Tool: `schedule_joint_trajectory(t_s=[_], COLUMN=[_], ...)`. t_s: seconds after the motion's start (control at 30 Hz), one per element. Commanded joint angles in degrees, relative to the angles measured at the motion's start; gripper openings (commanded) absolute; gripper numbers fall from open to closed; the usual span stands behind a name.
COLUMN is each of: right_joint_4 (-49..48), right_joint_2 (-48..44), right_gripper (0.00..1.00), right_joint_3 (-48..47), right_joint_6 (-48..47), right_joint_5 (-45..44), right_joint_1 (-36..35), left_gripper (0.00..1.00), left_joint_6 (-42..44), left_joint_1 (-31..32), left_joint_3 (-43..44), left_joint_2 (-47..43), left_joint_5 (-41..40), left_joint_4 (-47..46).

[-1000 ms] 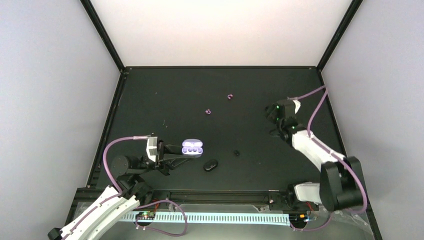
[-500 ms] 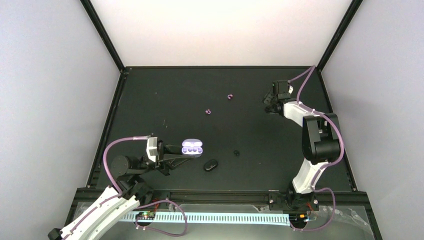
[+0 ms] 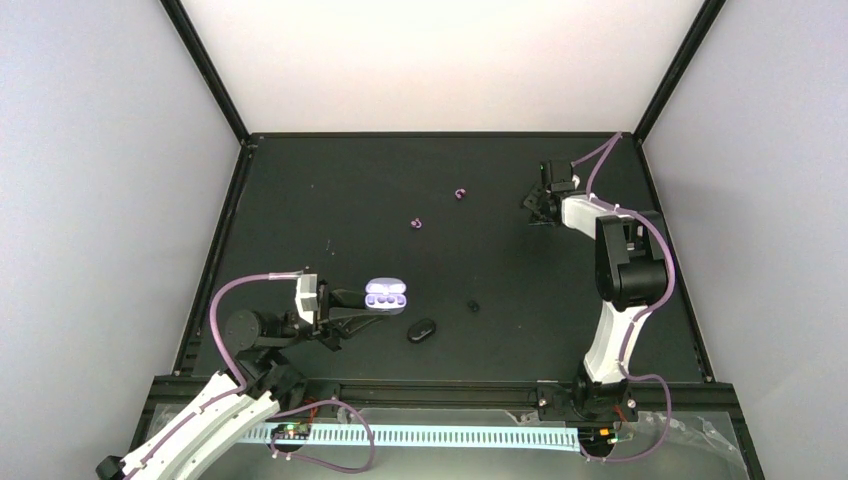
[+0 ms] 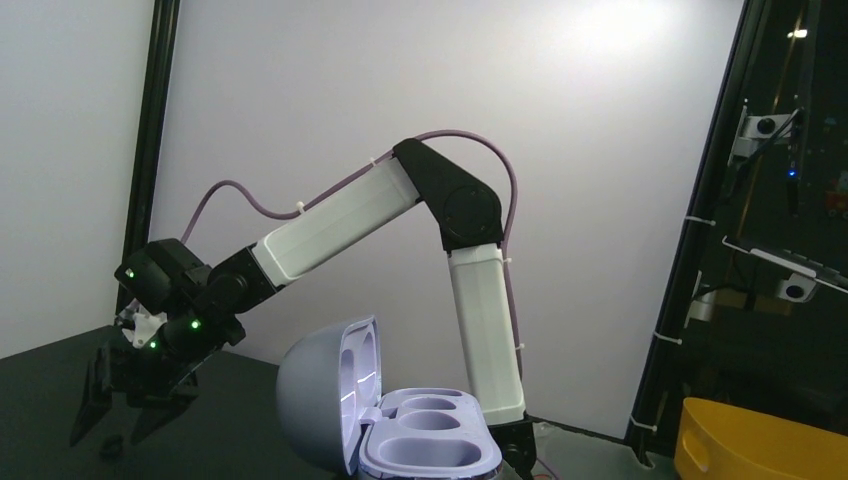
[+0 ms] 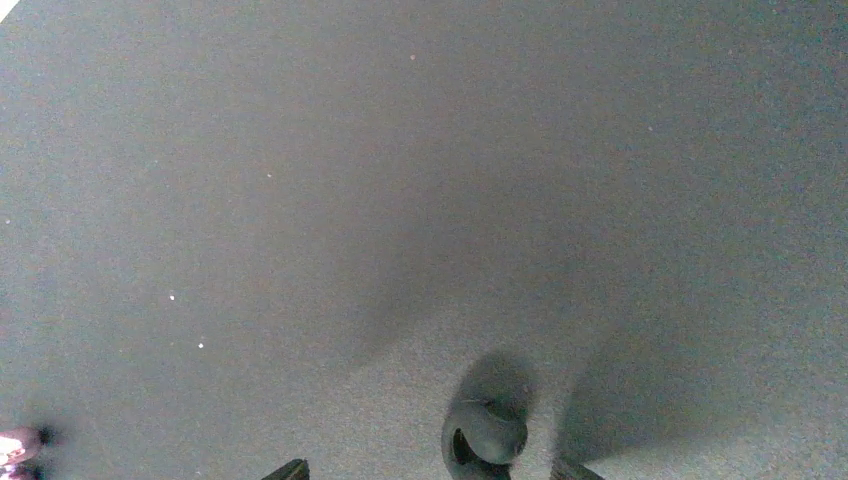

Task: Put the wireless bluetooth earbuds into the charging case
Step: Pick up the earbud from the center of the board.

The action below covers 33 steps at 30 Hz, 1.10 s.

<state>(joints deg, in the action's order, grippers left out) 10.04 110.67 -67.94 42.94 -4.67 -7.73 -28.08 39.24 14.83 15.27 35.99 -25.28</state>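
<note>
My left gripper (image 3: pixel 360 300) is shut on the open lilac charging case (image 3: pixel 385 297). Its lid stands up and its wells (image 4: pixel 430 442) are empty. Two pinkish-purple earbuds (image 3: pixel 460 193) (image 3: pixel 417 223) lie on the mat at the back centre. My right gripper (image 3: pixel 537 207) is low over the mat at the back right. In the right wrist view it (image 5: pixel 430 472) is open, with a small dark earbud (image 5: pixel 487 428) lying between its fingertips (image 5: pixel 290 468), nearer the right one. Another small black earbud (image 3: pixel 473 305) lies right of the case.
A closed black oval case (image 3: pixel 422 330) lies on the mat just in front and right of the lilac case. The black frame post and the mat's back right corner (image 3: pixel 636 140) stand close behind my right gripper. A pink earbud (image 5: pixel 14 444) shows at the right wrist view's lower left edge.
My right arm has reached farther toward the back. The left arm and the case have stayed put.
</note>
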Motion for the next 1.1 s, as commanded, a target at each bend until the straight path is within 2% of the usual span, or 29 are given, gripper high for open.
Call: schedule_joint_trajectory(t_s=[0.0,0.33,0.57,0.73,1.07], right_joint_4=[1.91,12.88,18.23,19.57,21.36], right_joint_2=[1.07,4.84,5.41,5.91,7.35], right_gripper=[0.6,0.51,0.5,0.49,0.41], right_joint_3=[-3.23,-10.7,-13.37,-14.37,-15.19], right_joint_6=[0.92,1.95,2.42,1.99,1.08], right_joint_5=[0.13,-1.91,-3.86,-4.2,-3.95], right_joint_1=[0.43,0.39,0.52,0.47,0.56], left_gripper=[0.02,0.01,0.02,0.02,0.02], left_joint_6=[0.83,0.75,0.44,0.28,0.2], left_joint_1=[0.31,0.33,0.31,0.31,0.35], left_joint_3=[0.34,0.33,0.29,0.16,0.19], left_joint_2=[0.63,0.65,-0.38,-0.6,-1.29], left_joint_5=[-0.83,-0.79,-0.66,-0.46,-0.31], left_joint_4=[-0.17,-0.57,-0.46,-0.89,-0.82])
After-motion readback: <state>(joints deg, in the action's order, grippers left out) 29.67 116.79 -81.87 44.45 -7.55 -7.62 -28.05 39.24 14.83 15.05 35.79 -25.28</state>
